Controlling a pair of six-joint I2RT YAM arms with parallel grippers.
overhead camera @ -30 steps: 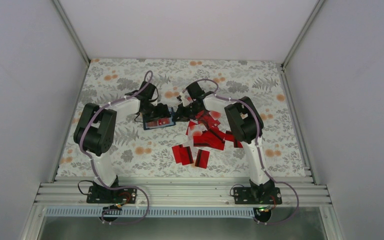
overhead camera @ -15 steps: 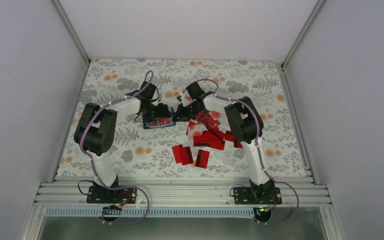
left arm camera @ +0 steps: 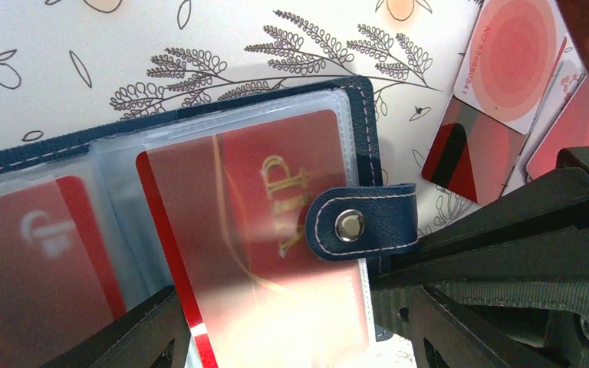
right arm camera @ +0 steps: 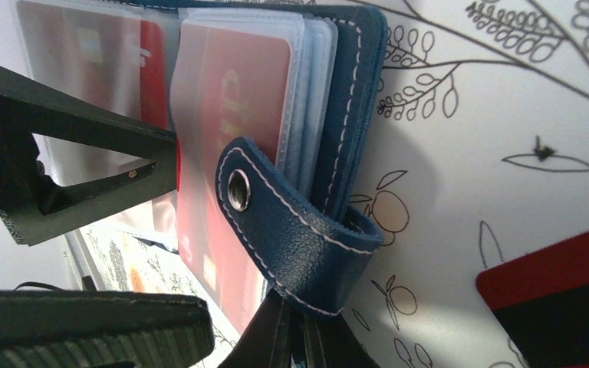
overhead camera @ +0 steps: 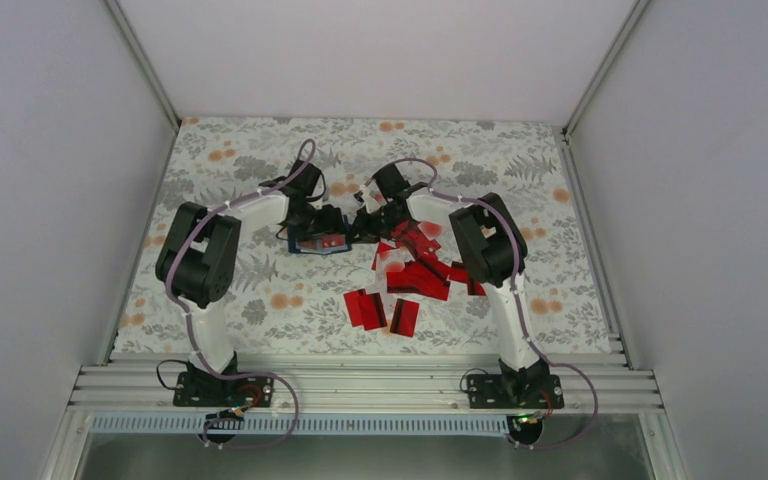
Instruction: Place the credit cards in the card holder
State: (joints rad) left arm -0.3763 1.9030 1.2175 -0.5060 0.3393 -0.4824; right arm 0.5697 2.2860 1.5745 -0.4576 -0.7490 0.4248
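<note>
The navy card holder [overhead camera: 312,244] lies open on the floral table, its clear sleeves showing. In the top sleeve sits a red credit card with gold lettering [left arm camera: 276,207]; another red card [left arm camera: 38,261] fills the sleeve beside it. My left gripper [left arm camera: 291,337] is open, its jaws on either side of the gold-lettered card's near end. The left finger is at the card's edge and a gap shows at the right finger. My right gripper [right arm camera: 299,341] is shut on the holder's snap strap [right arm camera: 291,230], pinning that side. Loose red credit cards [overhead camera: 415,272] lie to the right.
A pale pink card [left arm camera: 514,65] and a dark-striped red card [left arm camera: 468,153] lie just right of the holder. Three more red cards [overhead camera: 378,310] rest nearer the front edge. Both arms meet over the table's middle, and grey walls close in three sides.
My left arm has shifted slightly right and farther over the holder, and its jaws have narrowed a little around the card. The right arm and the strap it pinches have stayed put.
</note>
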